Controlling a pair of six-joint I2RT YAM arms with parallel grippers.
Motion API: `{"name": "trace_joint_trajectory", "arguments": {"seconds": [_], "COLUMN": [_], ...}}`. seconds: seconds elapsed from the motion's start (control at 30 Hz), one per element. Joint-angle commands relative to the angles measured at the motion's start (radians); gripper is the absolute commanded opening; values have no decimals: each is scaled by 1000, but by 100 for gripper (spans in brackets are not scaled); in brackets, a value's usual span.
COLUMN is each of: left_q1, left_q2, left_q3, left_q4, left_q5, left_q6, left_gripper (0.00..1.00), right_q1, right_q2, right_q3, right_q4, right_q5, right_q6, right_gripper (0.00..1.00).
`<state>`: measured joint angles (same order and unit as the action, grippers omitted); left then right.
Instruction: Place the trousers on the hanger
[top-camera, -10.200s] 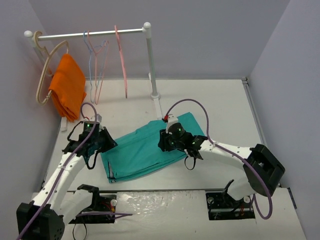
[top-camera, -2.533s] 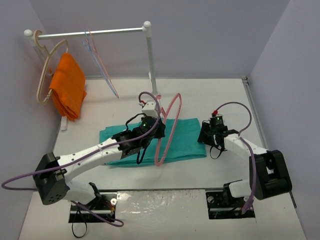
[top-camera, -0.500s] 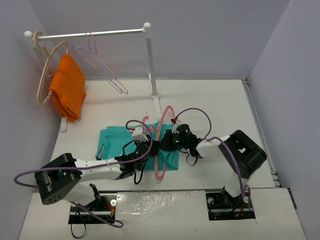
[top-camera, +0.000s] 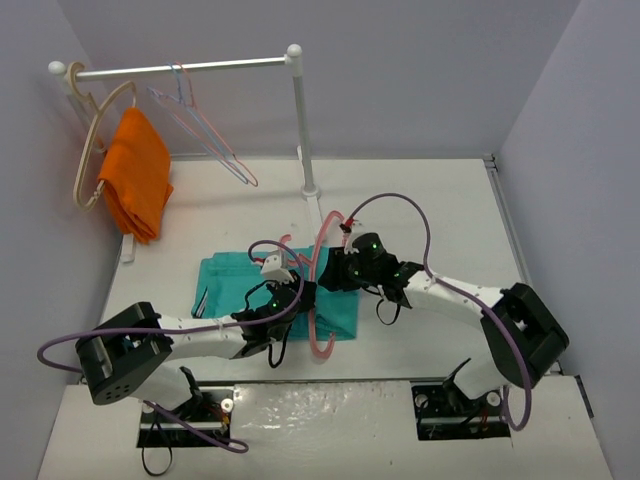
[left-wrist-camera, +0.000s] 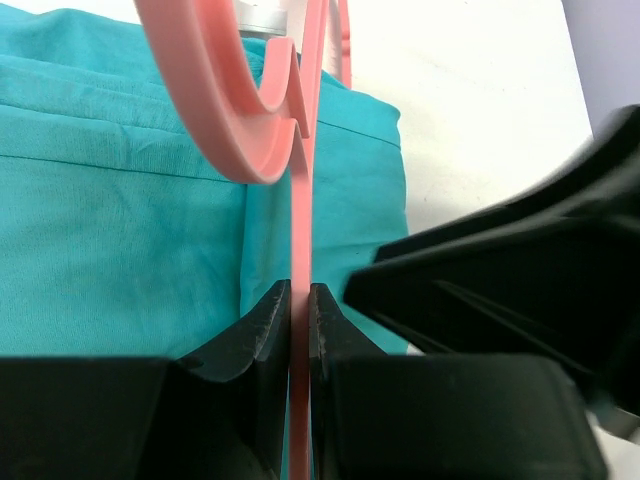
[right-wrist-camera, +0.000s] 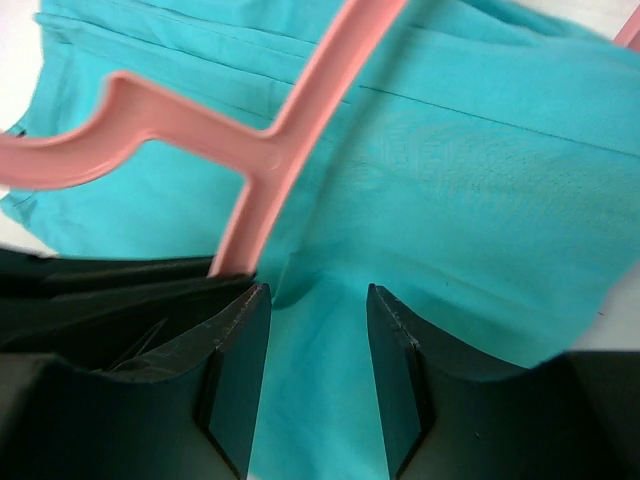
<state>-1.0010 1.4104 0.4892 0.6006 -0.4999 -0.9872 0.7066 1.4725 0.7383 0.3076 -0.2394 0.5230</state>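
Observation:
The teal trousers lie flat on the table, partly folded over. The salmon-pink hanger stands on edge over their right end. My left gripper is shut on the hanger's thin bar, with the hook curving just ahead of it. My right gripper is open right next to the left one. In the right wrist view its jaws straddle a raised fold of the trousers, with the hanger to their left.
A white rail on a post stands at the back. It carries a beige hanger with an orange cloth and thin blue and pink hangers. Grey walls close in on the left and right.
My right arm has swung its elbow out to the right while its gripper stays at the hanger. The hanger has moved from the rail to the trousers. The thin hangers on the rail have turned.

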Motion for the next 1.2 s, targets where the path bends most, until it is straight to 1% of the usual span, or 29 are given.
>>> {"name": "trace_joint_trajectory", "arguments": {"seconds": [0.0, 0.07, 0.17, 0.27, 0.33, 0.4, 0.5, 0.63, 0.7, 0.8, 0.9, 1.0, 1.03, 1.07, 1.1, 1.13, 1.17], "left_q1": [8, 10, 10, 10, 12, 12, 12, 12, 12, 12, 15, 16, 17, 17, 18, 20, 22], "left_q2": [-1, -3, -6, -6, -4, -2, 4, 8, 7, 3, -17, -34, -37, -38, -39, -40, -41], "left_q3": [26, 26, 29, 32, 34, 34, 39, 46, 48, 45, 38, 62, 63, 62, 63, 67, 73], "left_q4": [49, 46, 45, 45, 47, 51, 54, 62, 61, 52, 56, -10, -16, -15, -17, -25, -41], "left_q5": [-14, -14, -11, -7, -6, -4, 1, 18, 23, 21, 20, 18, 19, 20, 22, 25, 31], "left_q6": [-28, -30, -32, -34, -37, -44, -44, -44, -33, -41, -24, 2, 7, 11, 14, 18, 27], "left_gripper": [0, 0, 0, 0, 0, 0, 0, 0, 0, 0, 0, 0, 0, 0, 0, 0, 0], "right_q1": [7, 8, 15, 32, 55, 85, 158, 196, 204, 206, 206, 205, 203, 199, 195, 189, 184], "right_q2": [-122, -155, -170, -167, -153, -126, -56, 55, 89, 88, 10, -73, -108, -143, -173, -195, -219], "right_q3": [35, 12, -34, -95, -127, -146, -150, -171, -170, -157, -86, -20, -5, 15, 31, 43, 58], "right_q4": [-84, -88, -70, 0, 58, 113, 176, 284, 293, 256, 100, -31, -77, -119, -154, -175, -199], "right_q5": [51, 37, 5, -28, -45, -48, -43, -41, -37, -20, 33, 94, 114, 129, 139, 139, 139], "right_q6": [-58, -43, -22, 16, 47, 74, 102, 138, 135, 115, 51, -44, -72, -90, -112, -139, -163], "right_gripper": [40, 37, 28, 15, 11, 8, 6, 5, 5, 5, 5, 7, 10, 15, 22, 32, 40]}}
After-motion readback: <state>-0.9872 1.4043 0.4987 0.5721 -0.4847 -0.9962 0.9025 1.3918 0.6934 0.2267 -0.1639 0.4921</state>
